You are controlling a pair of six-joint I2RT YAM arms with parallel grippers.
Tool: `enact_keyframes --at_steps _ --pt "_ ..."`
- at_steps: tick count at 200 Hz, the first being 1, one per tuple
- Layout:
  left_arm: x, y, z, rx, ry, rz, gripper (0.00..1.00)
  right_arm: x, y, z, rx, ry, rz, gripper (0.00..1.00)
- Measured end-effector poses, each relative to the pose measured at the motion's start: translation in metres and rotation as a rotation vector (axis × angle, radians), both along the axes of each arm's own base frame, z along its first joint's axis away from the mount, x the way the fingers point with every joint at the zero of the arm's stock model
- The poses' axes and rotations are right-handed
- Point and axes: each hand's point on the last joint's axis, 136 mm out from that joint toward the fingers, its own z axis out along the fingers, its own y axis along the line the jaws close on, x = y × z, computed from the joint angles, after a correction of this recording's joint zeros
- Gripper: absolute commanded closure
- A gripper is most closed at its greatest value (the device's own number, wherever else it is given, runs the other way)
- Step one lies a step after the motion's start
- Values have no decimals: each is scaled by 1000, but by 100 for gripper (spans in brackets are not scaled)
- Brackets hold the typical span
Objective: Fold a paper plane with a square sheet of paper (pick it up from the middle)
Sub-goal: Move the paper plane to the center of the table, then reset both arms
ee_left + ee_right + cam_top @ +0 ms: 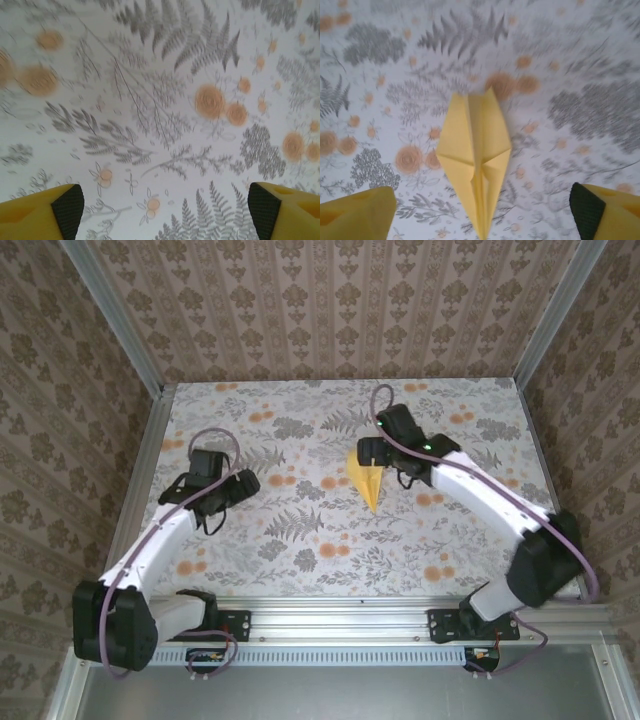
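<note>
The square sheet of paper stands folded into a slim yellow paper plane (367, 481) that lies flat on the flowered table, right of centre, its point toward the near edge. In the right wrist view the paper plane (475, 150) shows a centre crease and two folded flaps. My right gripper (370, 451) hangs over the plane's wide far end. That right gripper (482, 202) is open, its yellow fingers (355, 215) far apart on either side of the plane and touching none of it. My left gripper (215, 485) hovers over the left of the table; the left gripper (165, 202) is open with bare cloth between its fingers.
The flowered tabletop (300, 540) is boxed in by patterned walls with aluminium posts (130, 335) at the back corners. A metal rail (340, 615) runs along the near edge, carrying both arm bases. Cables loop off each wrist.
</note>
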Motion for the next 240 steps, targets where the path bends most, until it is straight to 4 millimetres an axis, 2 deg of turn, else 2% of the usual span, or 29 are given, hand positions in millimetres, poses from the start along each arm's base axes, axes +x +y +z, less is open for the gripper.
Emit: enact_keyframes --at_steps 17,39,65,85,96,130,152,182,219,240 --pt "7 16 18 74 -82 36 0 -9 -30 25 -11 -120 -63 0" --pt "15 39 37 167 -178 97 0 -17 -78 28 -56 -193 -179 0" --pt "22 64 42 259 -256 172 0 -25 -133 10 -126 -218 -324 0" --pt "23 83 30 315 -257 210 0 -33 -166 -11 -175 -240 -405 0" --pt "24 92 21 344 -245 223 0 -39 -177 -25 -195 -249 -431 0" --pt "25 104 -4 439 -239 194 0 -51 -198 -71 -248 -255 -474 0" --pt "28 107 -8 485 -266 160 0 -51 -207 -89 -280 -243 -486 0" --pt "37 106 -6 518 -362 110 0 -38 -205 -95 -268 -278 -460 0" --pt "41 107 -25 508 -404 61 0 -24 -197 -94 -187 -351 -400 0" --pt "48 104 -26 498 -439 18 0 -15 -194 -93 -158 -382 -370 0"
